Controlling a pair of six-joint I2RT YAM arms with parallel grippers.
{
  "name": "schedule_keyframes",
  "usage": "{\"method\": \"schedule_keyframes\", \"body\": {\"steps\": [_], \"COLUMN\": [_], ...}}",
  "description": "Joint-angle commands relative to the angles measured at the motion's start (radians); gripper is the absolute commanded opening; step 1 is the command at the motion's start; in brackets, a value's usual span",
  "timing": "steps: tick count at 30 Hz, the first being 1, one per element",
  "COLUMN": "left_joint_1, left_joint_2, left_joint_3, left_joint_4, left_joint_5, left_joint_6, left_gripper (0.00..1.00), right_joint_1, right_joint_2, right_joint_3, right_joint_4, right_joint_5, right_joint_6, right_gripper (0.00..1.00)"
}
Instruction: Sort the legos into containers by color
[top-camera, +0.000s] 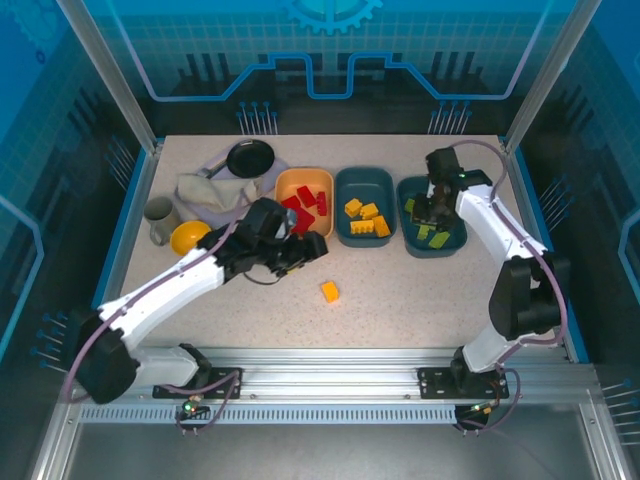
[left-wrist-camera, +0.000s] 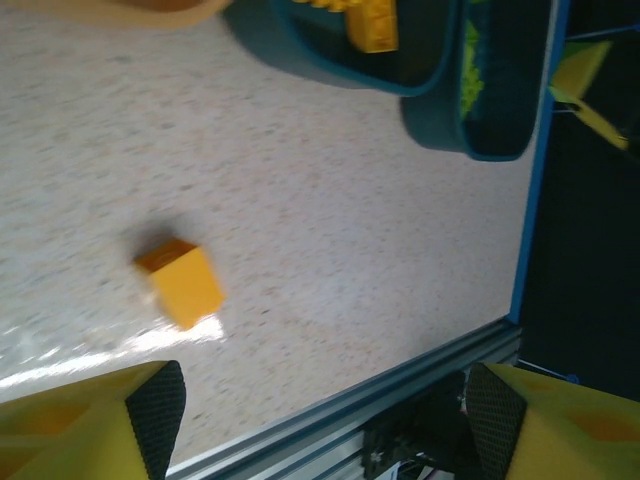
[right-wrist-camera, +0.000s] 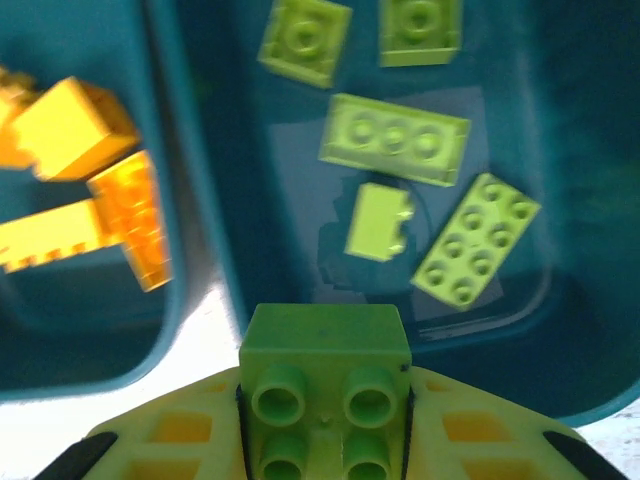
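Observation:
A loose yellow-orange brick (top-camera: 329, 291) lies on the table in front of the trays. My left gripper (top-camera: 303, 250) hovers up and left of it, open and empty; its wrist view has the brick (left-wrist-camera: 181, 283) ahead of the spread fingertips (left-wrist-camera: 150, 412). The orange-yellow tray (top-camera: 304, 171) holds red bricks (top-camera: 305, 207). Yellow bricks (top-camera: 366, 219) lie in the middle teal tray (top-camera: 364, 172). Over the right teal tray (top-camera: 432, 252) my right gripper (top-camera: 425, 208) is shut on a light green brick (right-wrist-camera: 325, 385). Several green bricks (right-wrist-camera: 393, 138) lie below on the tray floor (right-wrist-camera: 250, 150).
A black pan (top-camera: 250, 157), a crumpled cloth (top-camera: 215, 190), a grey cup (top-camera: 158, 218) and a small yellow bowl (top-camera: 188, 236) crowd the back left. The table's front rail (left-wrist-camera: 350, 400) runs just beyond the loose brick. A blue rim (left-wrist-camera: 530, 200) marks the right edge.

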Motion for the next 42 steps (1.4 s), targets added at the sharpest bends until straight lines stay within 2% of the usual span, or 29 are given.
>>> {"method": "schedule_keyframes", "body": {"steps": [1, 7, 18, 22, 24, 28, 33, 36, 39, 42], "left_joint_1": [-0.035, -0.042, -0.042, -0.043, -0.042, -0.042, -0.041, -0.036, -0.019, 0.018], "left_joint_2": [0.088, 0.159, 0.134, 0.128, 0.127, 0.123, 0.118, 0.109, 0.083, 0.011], "left_joint_3": [0.088, 0.154, 0.125, 0.124, 0.125, 0.129, 0.14, 0.145, 0.128, 0.06], "left_joint_4": [0.058, 0.055, 0.036, 0.033, 0.03, 0.012, -0.053, -0.134, -0.215, -0.237], "left_joint_5": [0.013, 0.009, -0.006, -0.008, -0.008, -0.014, -0.039, -0.073, -0.102, -0.108], "left_joint_6": [0.03, 0.018, 0.01, 0.012, 0.011, 0.012, 0.006, -0.015, -0.055, -0.088], "left_gripper": [0.78, 0.77, 0.77, 0.77, 0.77, 0.77, 0.77, 0.77, 0.77, 0.77], "right_joint_1": [-0.033, -0.038, -0.039, -0.04, -0.039, -0.04, -0.03, -0.004, 0.065, 0.211], "right_joint_2": [0.08, 0.228, 0.358, 0.368, 0.364, 0.329, 0.24, 0.132, -0.034, -0.155], "right_joint_3": [0.033, 0.103, 0.224, 0.219, 0.213, 0.207, 0.225, 0.208, 0.114, 0.015], "right_joint_4": [-0.003, 0.008, -0.028, -0.033, -0.035, -0.039, -0.058, -0.052, 0.022, 0.055], "right_joint_5": [-0.058, -0.115, -0.184, -0.185, -0.187, -0.185, -0.159, -0.127, -0.103, -0.064], "right_joint_6": [-0.011, -0.009, 0.011, 0.029, 0.037, 0.043, 0.04, 0.033, 0.015, -0.023], "right_gripper": [0.27, 0.27, 0.3, 0.36, 0.43, 0.56, 0.57, 0.55, 0.57, 0.62]}}
